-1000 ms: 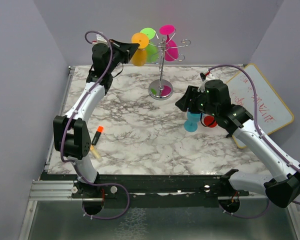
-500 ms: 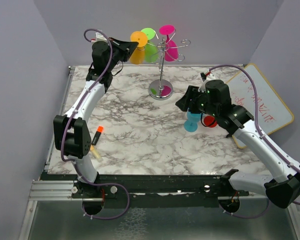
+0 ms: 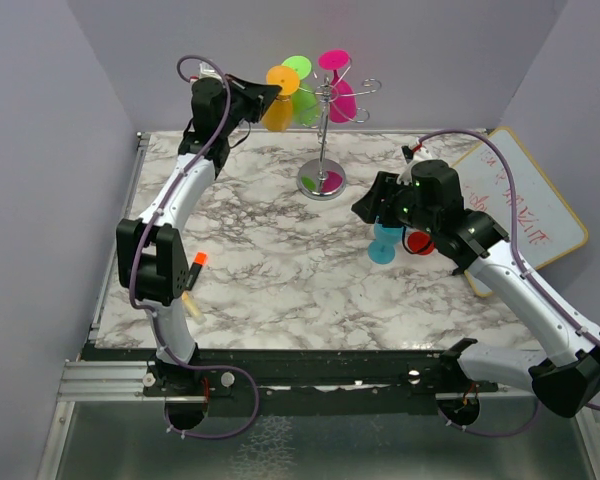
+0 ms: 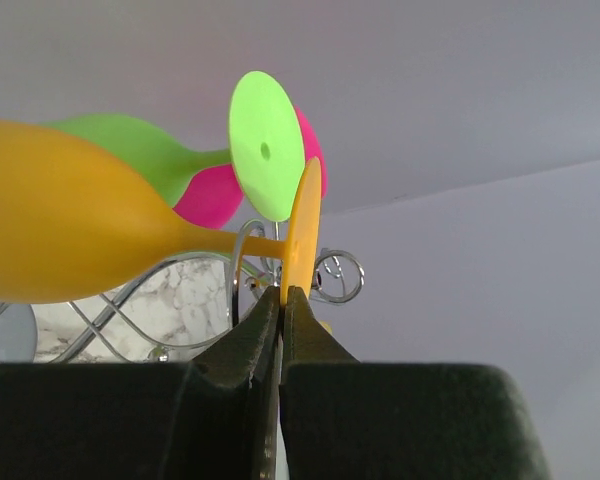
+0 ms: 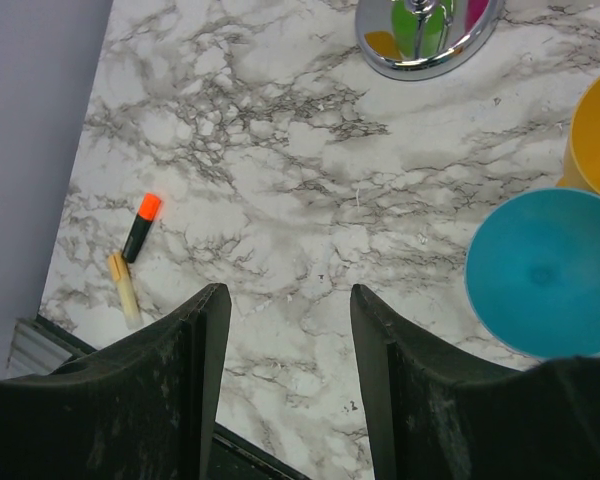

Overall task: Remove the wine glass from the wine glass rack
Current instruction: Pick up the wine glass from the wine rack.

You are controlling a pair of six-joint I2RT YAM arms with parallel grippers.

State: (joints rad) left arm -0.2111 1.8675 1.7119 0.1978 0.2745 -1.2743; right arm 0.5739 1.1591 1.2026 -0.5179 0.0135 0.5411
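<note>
Orange glass (image 4: 70, 215) still hangs on the rack (image 3: 324, 130), barely budged, though the left arm (image 3: 170, 200) has swung its elbow inward over the last second. The left gripper (image 4: 282, 298) is pinched tight on the rim of the glass's foot, so I'd say the pull-off is only starting. The green glass (image 4: 265, 145) sits just beside that foot, with the pink glass (image 4: 210, 195) behind, and a careless tug could knock them. The right gripper (image 5: 286, 300) hovers half open and empty above the table (image 5: 280, 150), near a blue glass (image 5: 545, 270) and well apart from the marker (image 5: 140, 225).
</note>
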